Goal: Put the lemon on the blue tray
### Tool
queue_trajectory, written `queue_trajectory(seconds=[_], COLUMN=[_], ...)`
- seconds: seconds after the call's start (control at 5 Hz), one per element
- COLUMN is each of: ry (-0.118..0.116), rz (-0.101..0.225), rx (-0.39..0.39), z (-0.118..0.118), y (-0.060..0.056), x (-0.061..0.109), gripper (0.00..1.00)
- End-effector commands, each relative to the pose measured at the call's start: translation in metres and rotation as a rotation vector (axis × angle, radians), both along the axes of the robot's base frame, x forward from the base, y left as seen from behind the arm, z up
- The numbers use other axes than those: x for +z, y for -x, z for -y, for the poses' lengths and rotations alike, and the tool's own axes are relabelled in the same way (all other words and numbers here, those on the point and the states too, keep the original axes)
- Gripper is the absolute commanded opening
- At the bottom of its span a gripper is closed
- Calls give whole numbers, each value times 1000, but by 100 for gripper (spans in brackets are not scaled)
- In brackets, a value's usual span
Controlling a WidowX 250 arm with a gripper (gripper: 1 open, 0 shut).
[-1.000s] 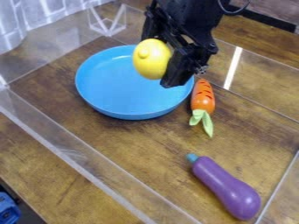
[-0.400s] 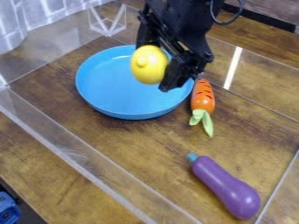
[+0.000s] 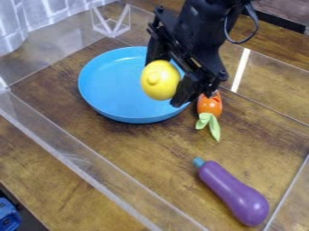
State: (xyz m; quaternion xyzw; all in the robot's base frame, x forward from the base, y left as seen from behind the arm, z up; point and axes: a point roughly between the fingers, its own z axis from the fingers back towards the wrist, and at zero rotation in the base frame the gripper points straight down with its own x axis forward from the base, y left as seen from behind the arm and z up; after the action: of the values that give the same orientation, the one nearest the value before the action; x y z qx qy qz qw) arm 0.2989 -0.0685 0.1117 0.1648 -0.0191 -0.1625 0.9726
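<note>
Shows the same brown wooden tabletop (image 3: 133, 149) as in the earlier frames, with no visible shift in the view. Comes in from the far side with the black robot gripper (image 3: 173, 76), now lower in view and slightly farther right than a moment ago. Grips the lemon at its far and right sides, closed on it rather than spread open. Covers more of the scene between the blue tray and the carrot than before.

Keeps the round blue tray (image 3: 107, 90) in the same place, left of centre toward the far side, with the raised rim partly hidden behind gripper and fruit. Leaves the purple eggplant (image 3: 232, 192) unmoved at the near right, lying at a slant with the narrow, paler end toward the far left.

Has the orange toy carrot (image 3: 209, 106) just right of the tray, likewise unmoved, with green leaves pointing nearward. Hides part of the carrot's far end behind the gripper now, unlike in the previous frame.

Carries the yellow toy lemon (image 3: 158, 80) in the gripper, lower in view than before and a little to the right. Overlaps the right part of the tray in this view; cannot tell the exact height above it
</note>
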Motion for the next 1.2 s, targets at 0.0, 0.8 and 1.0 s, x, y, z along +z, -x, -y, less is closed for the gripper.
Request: queue_trajectory(seconds=[0.0, 0.8, 1.0], ry=[16, 16, 13], rz=[92, 180, 181], rx=[-13, -6, -1], z=[7, 11, 1], y=[-2, -17, -15], x=[11, -7, -2], gripper=[0, 0, 0])
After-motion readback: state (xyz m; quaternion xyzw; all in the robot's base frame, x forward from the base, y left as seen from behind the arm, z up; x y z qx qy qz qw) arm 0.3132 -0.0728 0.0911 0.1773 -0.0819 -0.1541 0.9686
